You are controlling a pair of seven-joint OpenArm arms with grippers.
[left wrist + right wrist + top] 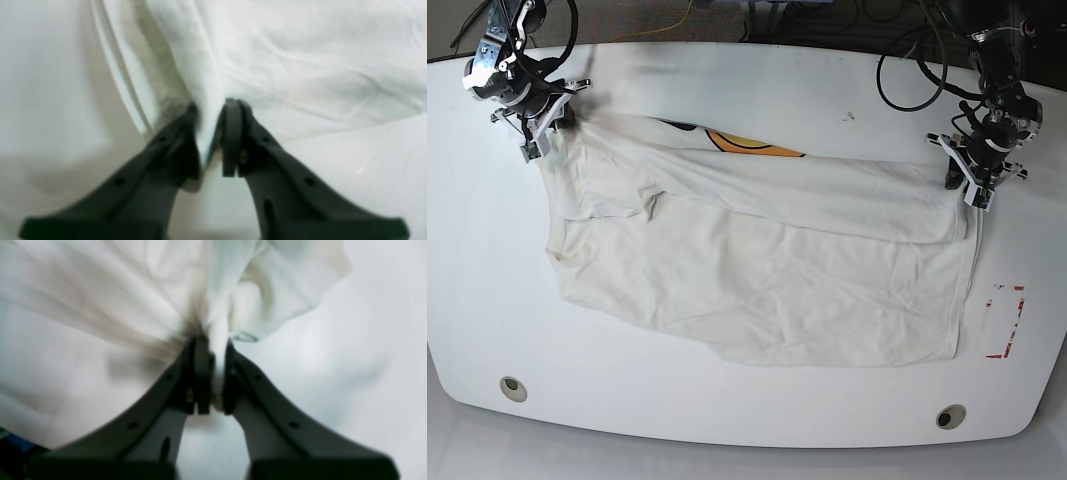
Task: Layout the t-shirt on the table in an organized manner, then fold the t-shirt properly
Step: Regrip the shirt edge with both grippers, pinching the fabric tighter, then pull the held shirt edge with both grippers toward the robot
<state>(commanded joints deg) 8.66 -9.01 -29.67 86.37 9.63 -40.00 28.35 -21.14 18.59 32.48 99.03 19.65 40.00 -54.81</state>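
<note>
The off-white t-shirt (767, 270) lies spread across the middle of the white table (757, 410), wrinkled, with its far edge folded over so a strip of orange-yellow print (747, 143) shows. My left gripper (968, 185) is at the shirt's far right corner, shut on a pinch of fabric (208, 113). My right gripper (540, 135) is at the far left corner, shut on bunched cloth (217, 340). Both corners are lifted slightly off the table.
A red tape rectangle (1004, 322) marks the table right of the shirt. Two round metal grommets (513, 388) (949, 416) sit near the front edge. Black cables (907, 70) hang at the back right.
</note>
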